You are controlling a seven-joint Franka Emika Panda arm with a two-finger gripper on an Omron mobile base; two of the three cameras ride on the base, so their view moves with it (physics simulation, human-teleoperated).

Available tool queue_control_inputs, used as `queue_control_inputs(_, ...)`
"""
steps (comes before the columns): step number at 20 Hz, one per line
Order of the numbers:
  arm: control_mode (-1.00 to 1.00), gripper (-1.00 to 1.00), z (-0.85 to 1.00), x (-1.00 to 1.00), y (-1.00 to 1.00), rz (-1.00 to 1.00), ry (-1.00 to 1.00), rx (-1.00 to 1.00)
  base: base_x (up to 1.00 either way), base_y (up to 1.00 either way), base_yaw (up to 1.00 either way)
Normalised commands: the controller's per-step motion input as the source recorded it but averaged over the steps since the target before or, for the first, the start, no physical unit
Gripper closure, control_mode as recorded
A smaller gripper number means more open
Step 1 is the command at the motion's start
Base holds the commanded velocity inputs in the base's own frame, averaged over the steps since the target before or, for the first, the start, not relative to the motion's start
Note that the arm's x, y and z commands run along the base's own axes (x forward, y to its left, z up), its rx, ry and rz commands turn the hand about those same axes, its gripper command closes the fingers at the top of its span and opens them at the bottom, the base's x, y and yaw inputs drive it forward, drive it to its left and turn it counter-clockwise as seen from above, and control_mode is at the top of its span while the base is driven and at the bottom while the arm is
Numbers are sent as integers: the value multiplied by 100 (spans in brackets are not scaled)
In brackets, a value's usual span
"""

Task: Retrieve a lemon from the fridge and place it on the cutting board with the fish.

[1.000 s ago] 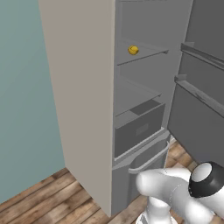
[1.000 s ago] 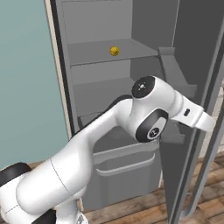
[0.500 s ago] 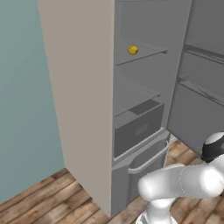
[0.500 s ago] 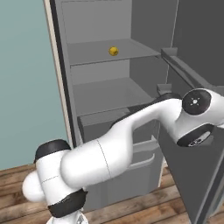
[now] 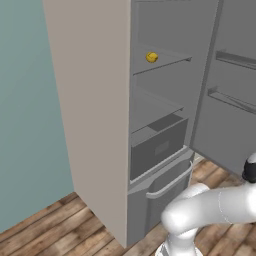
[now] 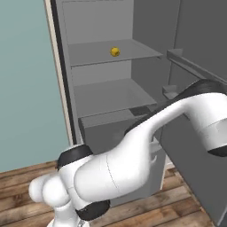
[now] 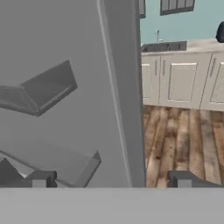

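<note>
On the upper grey shelf of the tall grey fridge [image 5: 95, 115], whose beige side panel faces the left base camera, sits the small round yellow lemon [image 5: 151, 57], alone near the middle of that shelf and clear of its front edge; from the right base view the same fruit [image 6: 115, 52] lies well above the dark drawers and the bare middle shelf. It is reachable because the grey fridge door [image 6: 195, 102] stands swung wide to the right, its inner racks exposed, which leaves the whole cavity open to a straight approach from the front. The white arm with dark joints [image 6: 133, 155] is stretched low and to the right, toward that door and well away from the lemon, so its posture reads as belonging to the door-opening part of the job, not the pick. In the hand view the dark two-finger gripper [image 7: 113, 179] looks along the door's edge, with the door's inner racks on one side and wooden floor and pale cabinets on the other; its fingertips [image 7: 41, 179] stand wide apart with nothing between them. My judgement is that the next move calls for lifting the hand up and back left to shelf height. Neither the board nor the fish can be placed from these views.
</note>
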Motion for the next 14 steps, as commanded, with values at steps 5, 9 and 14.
queue_control_inputs(5,-100,-100,17,-96,100,0,-6,-7,0,0,0)
queue_control_inputs(9,-100,-100,0,-43,100,0,16,-2,0,0,0)
queue_control_inputs(14,-100,-100,0,-43,100,0,21,-3,0,0,0)
